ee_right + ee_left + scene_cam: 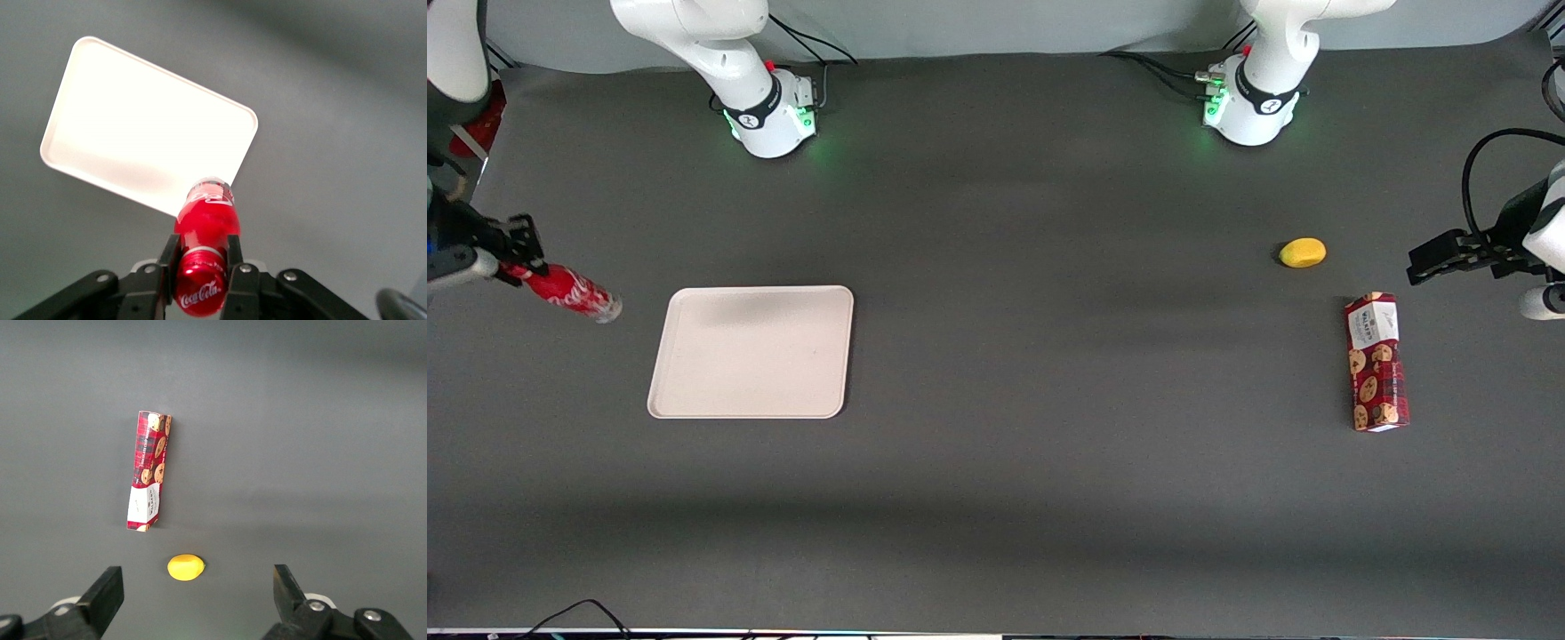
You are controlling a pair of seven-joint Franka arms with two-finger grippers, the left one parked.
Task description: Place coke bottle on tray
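My right gripper (518, 258) is shut on the neck of the coke bottle (569, 292), a small red bottle with white script. It holds the bottle tilted, silvery base pointing down toward the tray, above the table at the working arm's end. The cream tray (751, 351) lies flat beside the bottle, a short way toward the table's middle, with nothing on it. In the right wrist view the fingers (168, 257) clamp the neck just below the red cap (200, 290), and the bottle (208, 213) hangs over the tray's near corner (143, 133).
A red cookie box (1376, 362) and a yellow lemon-like fruit (1303, 252) lie toward the parked arm's end of the table. Both show in the left wrist view: the box (149, 470) and the fruit (185, 567). Two arm bases stand at the table's back edge.
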